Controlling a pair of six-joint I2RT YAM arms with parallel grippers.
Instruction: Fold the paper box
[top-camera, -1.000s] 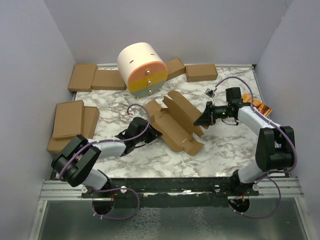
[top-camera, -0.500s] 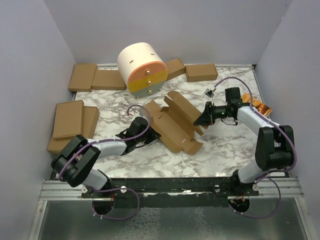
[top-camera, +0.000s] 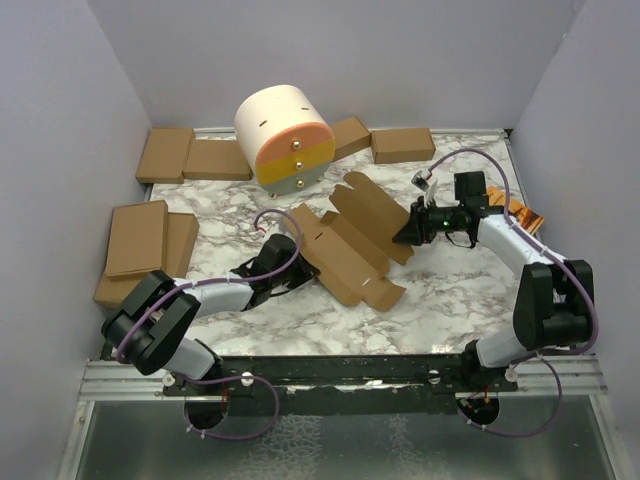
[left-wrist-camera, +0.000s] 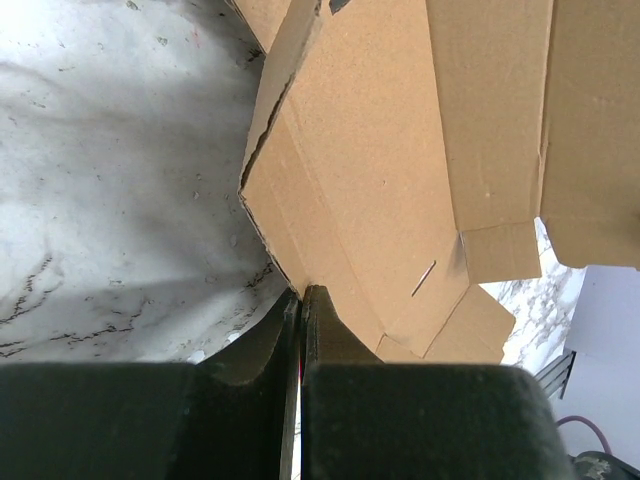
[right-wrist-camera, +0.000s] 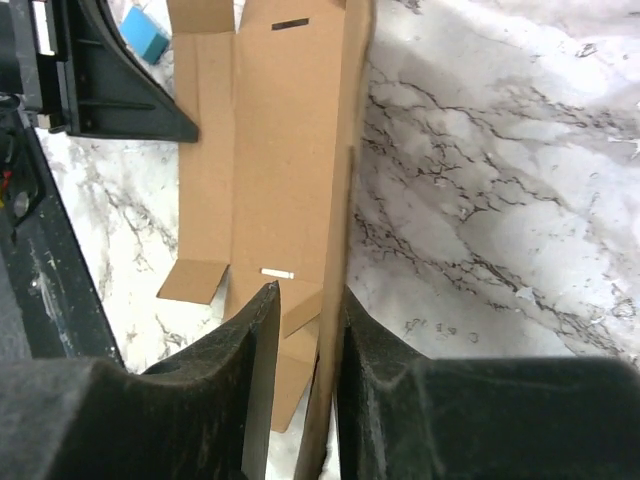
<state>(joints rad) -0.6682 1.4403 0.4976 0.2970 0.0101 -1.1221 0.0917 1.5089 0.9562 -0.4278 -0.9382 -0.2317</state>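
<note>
Right in the middle of the marble table (top-camera: 450, 290) lies the paper box (top-camera: 345, 250), still a wide die-cut sheet of plain brown cardboard with flaps and slots. It runs diagonally from the far centre toward the near right. Most of it lies flat, and some of its panels stand up along their creases.

From the near left, the left gripper (left-wrist-camera: 301, 298) reaches in low to the sheet's left edge. Its jaws are pressed fully together, and the cardboard's edge runs straight into the seam between the fingertips, so it appears pinched there.

From the right, the right gripper (right-wrist-camera: 308, 300) meets the sheet's far right side. Its jaws stand a little apart, and an upright strip of the cardboard passes through the gap between them. The strip sits close against one finger, and the jaws are not clamped on it.

Behind the sheet, at the far edge, sits a cream drum (top-camera: 285, 135) with an orange and yellow face. Closed cardboard boxes (top-camera: 403, 145) line the back on either side of it, and more are stacked at the left (top-camera: 137, 238). An orange booklet (top-camera: 522, 213) peeks out just behind the right arm.
</note>
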